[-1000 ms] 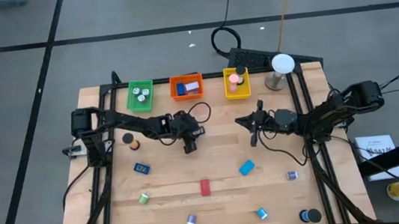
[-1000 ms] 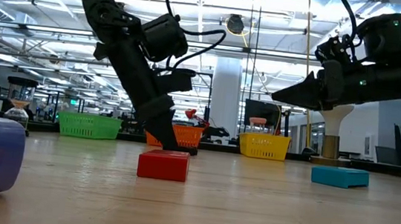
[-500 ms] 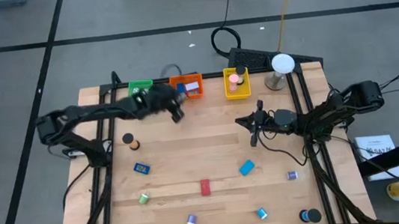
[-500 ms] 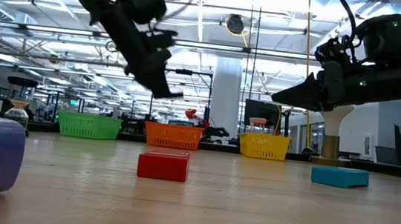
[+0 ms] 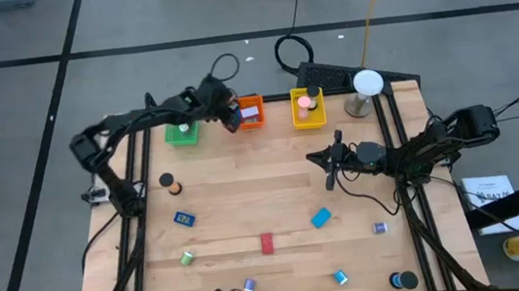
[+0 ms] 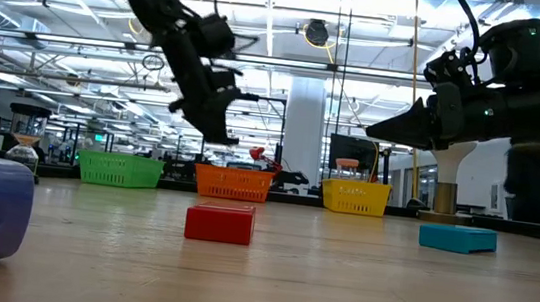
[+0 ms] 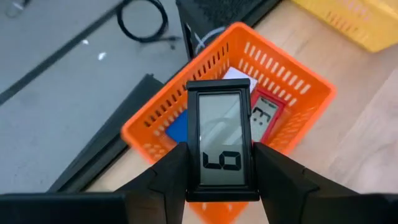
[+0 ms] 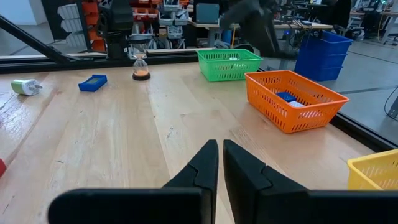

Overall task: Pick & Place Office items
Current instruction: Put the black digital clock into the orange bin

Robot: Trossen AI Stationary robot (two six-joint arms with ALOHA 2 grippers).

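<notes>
My left gripper (image 5: 228, 116) hangs above the left part of the orange tray (image 5: 252, 99), shut on a small black-framed screen piece (image 7: 219, 134) that shows two digits. The tray holds a white, a red and a blue piece. My right gripper (image 5: 325, 157) hovers shut over the table's right half, touching nothing. Small items lie flat on the wood: a red block (image 5: 267, 244), a blue block (image 5: 321, 218), a blue tag (image 5: 184, 218), a green roll (image 5: 186, 258), a purple roll (image 5: 248, 285) and several more. My left gripper pinches the screen piece between its two fingers (image 7: 171, 177), one on each long side edge of the black frame (image 7: 191, 163). The fingers come from above, slanting toward the far edge. The piece is lifted clear, above the orange tray's inside.
The green tray (image 5: 183, 133) and yellow tray (image 5: 306, 108) flank the orange one along the far edge. A white ball on a stand (image 5: 367, 84) is at the far right. A black cylinder (image 5: 404, 280) sits at the near right corner. Bare wood lies mid-table.
My left gripper has risen from the table's middle and swung toward the far edge, carrying the screen piece from low over the wood up to above the orange tray. My right arm has kept still.
</notes>
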